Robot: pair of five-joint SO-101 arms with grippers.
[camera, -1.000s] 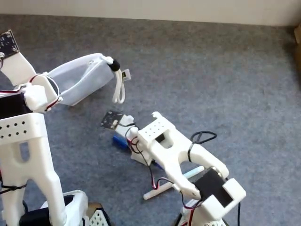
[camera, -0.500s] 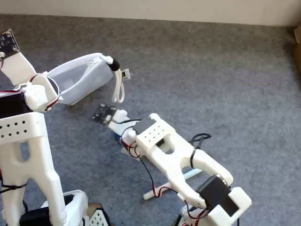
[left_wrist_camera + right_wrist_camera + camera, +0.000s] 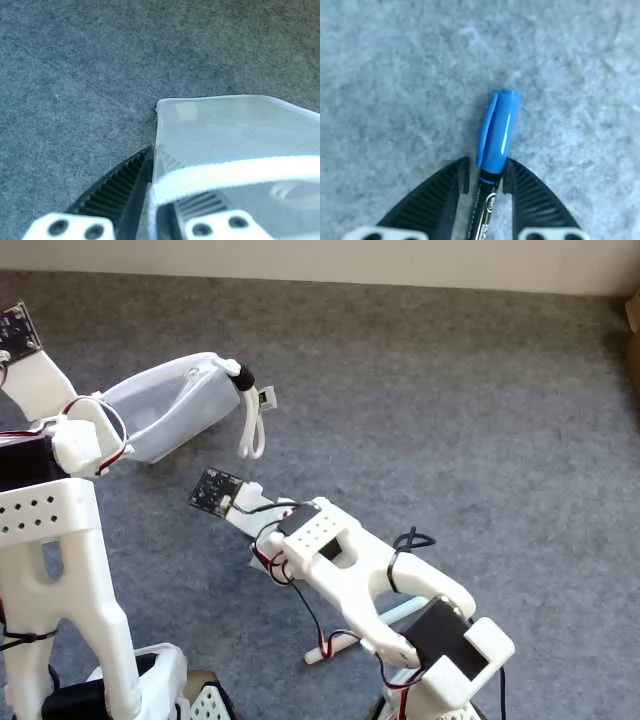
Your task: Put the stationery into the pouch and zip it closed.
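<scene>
Grey carpet [image 3: 450,390] is seen below. The pouch [image 3: 170,410] is pinched by the left fingers [image 3: 115,185] and held up for filling. The blue pen [image 3: 497,130] is between the right fingers [image 3: 437,195], near the pouch.

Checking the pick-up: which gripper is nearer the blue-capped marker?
Right. The right gripper is closing on the blue-capped marker; the left gripper holds the mesh pouch, away from it.
</scene>
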